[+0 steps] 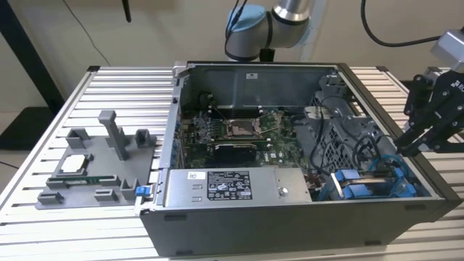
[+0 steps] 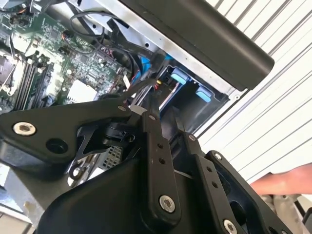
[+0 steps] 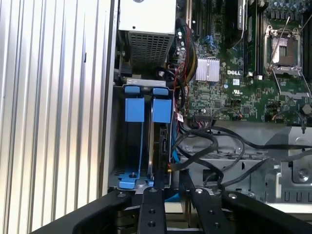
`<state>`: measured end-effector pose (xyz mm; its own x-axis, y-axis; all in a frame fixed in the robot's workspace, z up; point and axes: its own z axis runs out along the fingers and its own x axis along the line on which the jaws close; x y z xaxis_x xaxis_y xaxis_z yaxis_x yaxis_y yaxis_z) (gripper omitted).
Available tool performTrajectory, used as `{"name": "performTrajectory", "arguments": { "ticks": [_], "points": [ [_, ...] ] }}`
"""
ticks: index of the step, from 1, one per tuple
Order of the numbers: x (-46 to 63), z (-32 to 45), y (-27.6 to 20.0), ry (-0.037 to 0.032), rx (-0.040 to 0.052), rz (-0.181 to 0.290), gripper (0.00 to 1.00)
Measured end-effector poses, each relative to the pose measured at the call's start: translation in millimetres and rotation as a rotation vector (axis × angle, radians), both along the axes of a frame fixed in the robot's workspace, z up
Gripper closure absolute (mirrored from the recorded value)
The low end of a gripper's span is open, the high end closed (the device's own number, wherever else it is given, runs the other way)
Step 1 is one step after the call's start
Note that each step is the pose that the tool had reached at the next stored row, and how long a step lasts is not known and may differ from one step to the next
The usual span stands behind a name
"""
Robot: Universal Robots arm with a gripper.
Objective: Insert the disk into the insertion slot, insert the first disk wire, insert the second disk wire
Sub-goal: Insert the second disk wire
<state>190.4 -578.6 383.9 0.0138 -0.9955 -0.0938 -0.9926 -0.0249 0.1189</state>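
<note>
Black robot hand (image 3: 167, 181), drawn narrow, hangs just beyond the cable end of the silver-grey disk (image 3: 161, 114) in its blue plastic carrier. The disk stands in the grey sheet-metal insertion slot (image 3: 141, 81) at a corner of the open computer case (image 1: 290, 228), long axis pointing toward the hand.

The arm (image 1: 288, 12) stands at the far side in the exterior view, with a grey joint and a blue cap. The black gripper (image 1: 409, 148) hangs at the exterior view's right. It is tilted, with its tips pointing down and toward the exterior view's left. In the first wrist view its 2 fingers (image 3: 150, 209) stand close together with a narrow gap between them, gripping nothing.
</note>
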Motion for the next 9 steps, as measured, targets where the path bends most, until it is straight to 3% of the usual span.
{"name": "performTrajectory", "arguments": {
  "ticks": [9],
  "points": [
    [10.1, 0.0, 0.0, 0.0, 0.0, 0.0, 0.0]
  ]
}}
